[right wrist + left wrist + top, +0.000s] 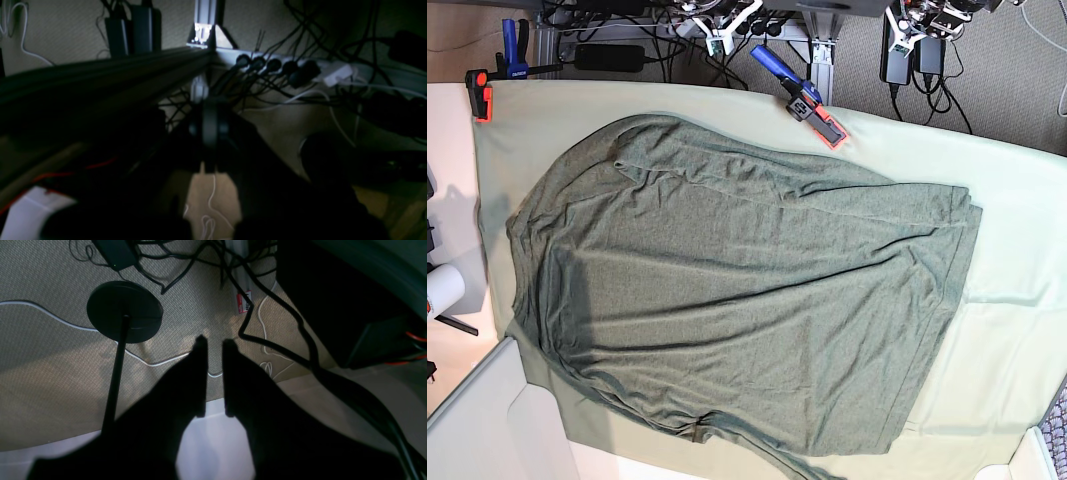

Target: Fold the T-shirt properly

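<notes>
Order: base view, its left to right.
Right gripper (pixel 210 106): fingertips together, shut; no cloth at the tips.
Right arm pose: out of base view; wrist camera looks past the table structure at floor and wiring. Tips aimed away from the work, looks parked. Plugs (pixel 273 65) sit up and right of the tips in that view, white adapter (pixel 337 75) further right.
T-shirt (pixel 757 290): on the pale table cloth (pixel 1007 330), spread wide, out of both wrist views, so apart from both pincers. Exact bearing from either: can't tell.
Shirt condition: creased, narrow turned-over band along the far side, bunched near edge running out of frame.
Progress: early, my read. No neat folded panel; that band looks more like rumple than a proper fold.
Left: probably straighten, bring sides in, fold lengthwise, square up.
Clamp (pixel 799 95): blue and red, beyond the shirt's far edge; position off the pincers can't tell.
Left gripper (pixel 215 345): fingers slightly apart, nothing between.
Left arm pose: also out of base view, tips over floor. Round black base (pixel 125 311) left of them, thick black cable (pixel 273 343) right.
</notes>
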You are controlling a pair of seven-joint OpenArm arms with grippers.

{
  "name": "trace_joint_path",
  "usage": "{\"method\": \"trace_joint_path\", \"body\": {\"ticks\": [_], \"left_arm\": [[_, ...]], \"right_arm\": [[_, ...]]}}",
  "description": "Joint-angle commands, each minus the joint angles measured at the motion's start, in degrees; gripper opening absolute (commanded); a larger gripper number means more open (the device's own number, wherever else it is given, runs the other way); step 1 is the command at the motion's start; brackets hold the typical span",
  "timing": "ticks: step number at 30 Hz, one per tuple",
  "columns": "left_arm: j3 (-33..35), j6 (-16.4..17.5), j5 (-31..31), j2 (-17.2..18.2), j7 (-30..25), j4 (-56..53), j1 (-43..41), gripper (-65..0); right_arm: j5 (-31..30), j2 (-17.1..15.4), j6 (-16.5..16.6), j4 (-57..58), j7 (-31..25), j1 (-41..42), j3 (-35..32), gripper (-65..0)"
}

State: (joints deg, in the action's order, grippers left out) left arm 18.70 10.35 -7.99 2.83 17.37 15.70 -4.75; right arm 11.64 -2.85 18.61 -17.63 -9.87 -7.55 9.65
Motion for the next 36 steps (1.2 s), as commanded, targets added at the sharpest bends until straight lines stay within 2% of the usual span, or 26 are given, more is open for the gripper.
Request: {"method": "trace_joint_path", "body": {"ticks": [1,20,24,29,31,33,36], "left_arm": [[0.1,-0.3,0.0,-0.1,0.2,0.2,0.0,-57.2],[0.1,0.0,-0.1,0.0,0.2,0.2,-0.1,-57.2],[0.1,6.4,-0.2,0.5,0.7,0.5,-0.4,-57.2],[0.0,15.7,-7.0,3.0,0.9,2.1,-1.0,-57.2],[0.0,18.6,-10.4,4.5,0.9,3.5,-1.4,-57.2],[0.0,20.1,-13.7,6.0,0.9,5.0,-2.0,-57.2],[-0.6,23.3,-18.6,7.9,3.7,8.3,-3.8,-57.2]], "right_arm": [[-0.1,-0.3,1.3,-0.3,-0.7,-0.4,0.0,-65.0],[-0.3,-0.3,1.3,-0.3,-0.7,-1.1,0.0,-65.0],[-0.3,-0.6,1.3,-1.8,-0.7,-2.5,0.0,-65.0],[-0.4,-2.0,1.8,-5.1,-0.7,-5.2,0.0,-65.0],[-2.7,-3.0,3.2,-6.7,-0.7,-6.8,0.0,-65.0],[-6.5,-4.1,4.8,-8.3,-0.6,-8.5,0.0,-65.0],[-11.5,-5.7,6.0,-11.7,-0.3,-11.9,0.0,-65.0]]}}
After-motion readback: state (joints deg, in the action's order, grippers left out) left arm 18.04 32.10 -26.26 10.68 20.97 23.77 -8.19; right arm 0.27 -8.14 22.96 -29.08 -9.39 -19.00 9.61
